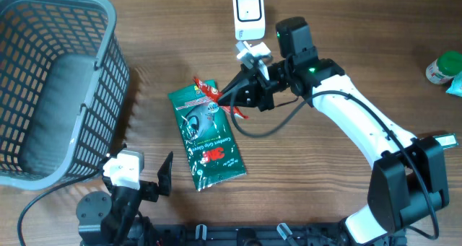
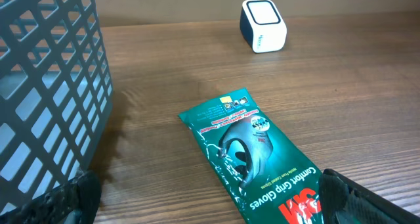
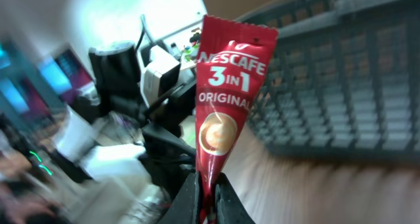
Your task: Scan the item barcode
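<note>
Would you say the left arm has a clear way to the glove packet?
Probably yes: the left tool is open and the glove packet lies flat just ahead, with nothing between them.

- I see a brown wood-grain desk (image 1: 375, 37) filling my overhead view.
- Right wrist feed: a bright pale patch (image 3: 98, 14) upper left, too blurred to identify.

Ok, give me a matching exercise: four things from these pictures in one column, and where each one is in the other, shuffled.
Things:
1. Nescafe 3in1 sachet
2. Comfort Grip Gloves pack
3. grey basket
4. white scanner

Places:
A. standing at the far edge
B. lying flat in the middle
C. pinched in the right gripper
D. on the robot's left

Pairs: 1-C, 2-B, 3-D, 4-A
</note>
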Available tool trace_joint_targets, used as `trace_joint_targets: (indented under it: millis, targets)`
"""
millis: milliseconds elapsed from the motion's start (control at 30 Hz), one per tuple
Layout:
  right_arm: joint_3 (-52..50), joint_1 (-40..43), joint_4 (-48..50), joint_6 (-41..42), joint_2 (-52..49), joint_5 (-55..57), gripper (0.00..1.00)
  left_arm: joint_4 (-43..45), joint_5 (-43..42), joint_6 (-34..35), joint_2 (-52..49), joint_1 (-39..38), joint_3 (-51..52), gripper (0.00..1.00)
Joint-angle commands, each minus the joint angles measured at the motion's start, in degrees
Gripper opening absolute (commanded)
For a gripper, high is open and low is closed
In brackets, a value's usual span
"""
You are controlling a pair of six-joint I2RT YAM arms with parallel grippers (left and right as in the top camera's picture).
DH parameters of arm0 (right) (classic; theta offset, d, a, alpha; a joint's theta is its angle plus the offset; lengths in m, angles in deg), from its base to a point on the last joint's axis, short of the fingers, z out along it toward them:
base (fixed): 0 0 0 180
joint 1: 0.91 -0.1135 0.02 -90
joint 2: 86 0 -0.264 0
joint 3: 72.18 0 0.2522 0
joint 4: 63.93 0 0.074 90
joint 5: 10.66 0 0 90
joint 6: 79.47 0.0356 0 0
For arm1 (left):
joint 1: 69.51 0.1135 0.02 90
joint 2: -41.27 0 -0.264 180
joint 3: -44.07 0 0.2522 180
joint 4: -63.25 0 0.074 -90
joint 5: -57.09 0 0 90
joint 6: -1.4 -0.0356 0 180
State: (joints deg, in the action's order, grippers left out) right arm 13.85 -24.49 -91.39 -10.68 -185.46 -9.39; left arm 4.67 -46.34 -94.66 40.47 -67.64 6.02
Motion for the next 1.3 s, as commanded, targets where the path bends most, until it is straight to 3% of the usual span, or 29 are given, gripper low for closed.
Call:
trace_joint_targets:
  millis: [0, 200, 300, 333, 400, 500, 567, 633, 800, 833, 867, 900, 933, 1000, 1133, 1167, 1233, 1267]
  targets:
    - [-0.33, -0.26, 8.59, -11.13, 0.02, -4.17, 0.04, 0.13, -0.68, 0.57, 0.37, -0.26, 0.35, 1.0]
    - [-0.33, -2.23, 28.48, -3.19, 0.02, -4.17, 0.04, 0.13, -0.68, 0.57, 0.37, -0.26, 0.35, 1.0]
    - [-0.33, -2.38, 29.83, 3.58, 0.02, -1.6, 0.04, 0.13, -0.68, 0.57, 0.37, -0.26, 0.35, 1.0]
    - [-0.33, -2.27, 27.19, 7.8, 0.02, 2.43, 0.04, 0.13, -0.66, 0.57, 0.37, -0.26, 0.35, 1.0]
    - [-0.35, -2.29, 13.09, 17.33, 0.02, 19.5, 0.04, 0.13, -0.68, 0.57, 0.37, -0.26, 0.35, 1.0]
    - [-0.35, -2.43, -9.4, 20.22, -0.31, 49.2, 0.04, 0.13, -0.68, 0.57, 0.37, -0.26, 0.35, 1.0]
    - [-0.37, -2.51, -17.88, 22.64, -0.72, 63.28, 0.04, 0.13, -0.66, 0.57, 0.37, -0.26, 0.35, 1.0]
    - [-0.39, -2.51, -21.59, 22.73, -1.27, 70.95, 0.04, 0.13, -0.68, 0.57, 0.37, -0.26, 0.35, 1.0]
    - [-0.66, -2.51, -21.0, 22.91, -6.12, 76.87, 0.06, 0.13, -0.68, 0.57, 0.37, -0.26, 0.35, 1.0]
    - [-0.66, -2.51, -20.7, 22.91, -7.26, 77.09, 0.09, 0.13, -0.68, 0.57, 0.37, -0.26, 0.35, 1.0]
    - [-0.66, -2.51, -20.17, 22.88, -8.61, 77.46, 0.25, 0.13, -0.68, 0.57, 0.37, -0.26, 0.35, 1.0]
    - [-0.66, -2.51, -19.61, 22.88, -9.84, 78.07, 0.53, 0.13, -0.68, 0.57, 0.37, -0.26, 0.35, 1.0]
    - [-0.66, -2.51, -18.84, 22.88, -11.02, 78.73, 0.95, 0.13, -0.68, 0.57, 0.37, -0.26, 0.35, 1.0]
    - [-0.66, -2.51, -17.29, 23.45, -12.46, 78.68, 1.0, 0.13, -0.68, 0.57, 0.37, -0.26, 0.35, 1.0]
    - [-0.28, -2.49, -14.47, 24.85, -12.39, 78.71, 1.0, 0.13, -0.68, 0.57, 0.37, -0.26, 0.35, 1.0]
    - [-0.11, -2.49, -13.51, 24.85, -12.39, 78.71, 0.95, 0.13, -0.68, 0.57, 0.37, -0.26, 0.35, 1.0]
    - [-0.11, -2.51, -11.41, 26.69, -12.39, 78.71, 0.29, 0.13, -0.68, 0.57, 0.37, -0.26, 0.35, 1.0]
    - [-0.11, -2.51, -10.67, 29.11, -12.41, 78.71, 0.07, 0.13, -0.68, 0.57, 0.37, -0.26, 0.35, 1.0]
